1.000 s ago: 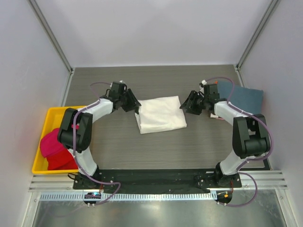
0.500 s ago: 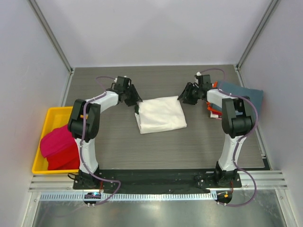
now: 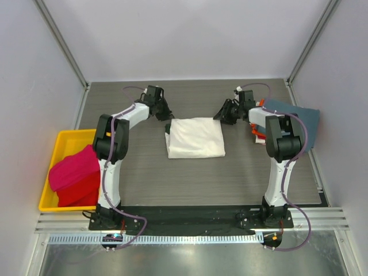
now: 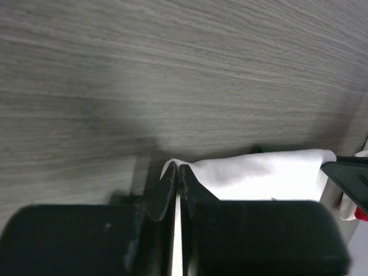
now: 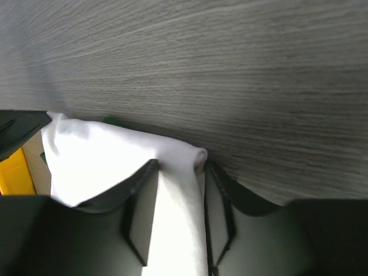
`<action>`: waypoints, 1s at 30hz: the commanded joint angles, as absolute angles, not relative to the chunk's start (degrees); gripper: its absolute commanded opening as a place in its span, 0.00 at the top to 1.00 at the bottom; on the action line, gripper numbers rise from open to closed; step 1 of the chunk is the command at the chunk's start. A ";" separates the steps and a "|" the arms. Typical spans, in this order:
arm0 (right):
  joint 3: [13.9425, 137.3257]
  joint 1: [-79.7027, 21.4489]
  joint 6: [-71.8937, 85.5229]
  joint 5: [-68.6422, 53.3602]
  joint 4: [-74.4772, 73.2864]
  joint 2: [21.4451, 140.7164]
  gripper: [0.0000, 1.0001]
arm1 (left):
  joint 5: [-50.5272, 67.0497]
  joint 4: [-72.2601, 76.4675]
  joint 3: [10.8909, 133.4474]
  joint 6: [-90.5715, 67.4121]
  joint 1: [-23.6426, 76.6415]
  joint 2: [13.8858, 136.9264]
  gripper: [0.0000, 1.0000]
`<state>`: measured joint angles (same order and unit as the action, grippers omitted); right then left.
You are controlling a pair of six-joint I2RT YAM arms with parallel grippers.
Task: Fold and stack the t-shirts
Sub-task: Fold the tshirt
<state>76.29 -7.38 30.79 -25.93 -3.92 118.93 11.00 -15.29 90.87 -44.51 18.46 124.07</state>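
A cream-white t-shirt [image 3: 195, 138] lies folded in a rectangle at mid-table. My left gripper [image 3: 167, 119] is at its far left corner. In the left wrist view the left gripper [image 4: 177, 167] is shut, with a thin edge of the white t-shirt [image 4: 259, 175] pinched between its fingers. My right gripper [image 3: 221, 117] is at the far right corner. There the right gripper [image 5: 179, 164] is closing around a thick fold of the white t-shirt [image 5: 98, 155], still partly open. A sliver of dark green [image 5: 115, 122] shows under the cloth.
A slate-blue t-shirt [image 3: 293, 115] lies folded at the right edge on top of an orange-red one [image 3: 259, 135]. A yellow bin [image 3: 63, 144] at the left edge holds red and magenta t-shirts [image 3: 73, 175]. Grey walls close in the far and side edges.
Both grippers have moved from the shirt's sides to its far corners. The left jaws have shut on the cloth and the right jaws have narrowed around the fold.
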 commanded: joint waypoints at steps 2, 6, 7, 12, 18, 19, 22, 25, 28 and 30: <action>80.06 -7.30 32.08 -27.07 -0.70 119.88 0.70 | 13.61 -14.94 95.97 -43.95 18.28 127.08 1.00; 80.07 -7.38 32.61 -26.37 -0.70 119.53 0.90 | 13.98 -14.59 96.94 -44.03 18.28 127.01 1.00; 79.89 -7.38 32.61 -26.19 -0.79 118.84 0.95 | 13.89 -14.24 96.07 -43.77 18.28 125.70 1.00; 77.61 -7.30 32.08 -25.75 -0.97 115.32 0.98 | 13.10 -13.36 92.73 -42.98 18.19 119.72 1.00; 76.64 -7.38 31.82 -26.54 -1.84 111.89 0.99 | 10.81 -16.34 88.26 -43.06 18.11 110.33 1.00; 76.64 -7.30 31.73 -26.72 -2.02 111.62 0.99 | 10.81 -16.43 87.46 -43.24 18.11 109.17 1.00; 76.81 -7.38 32.08 -27.51 -2.02 111.09 0.99 | 9.50 -17.22 84.29 -43.59 18.02 105.30 1.00; 77.25 -7.38 32.43 -28.74 -1.94 110.74 0.99 | 8.96 -19.25 82.45 -44.03 17.58 102.66 1.00; 77.96 -7.73 32.43 -29.35 -2.11 110.39 0.99 | 8.09 -19.86 80.25 -44.56 16.97 100.47 1.00; 79.09 -8.17 32.34 -29.44 -2.37 110.65 0.99 | 7.91 -20.21 79.28 -44.82 16.61 99.85 1.00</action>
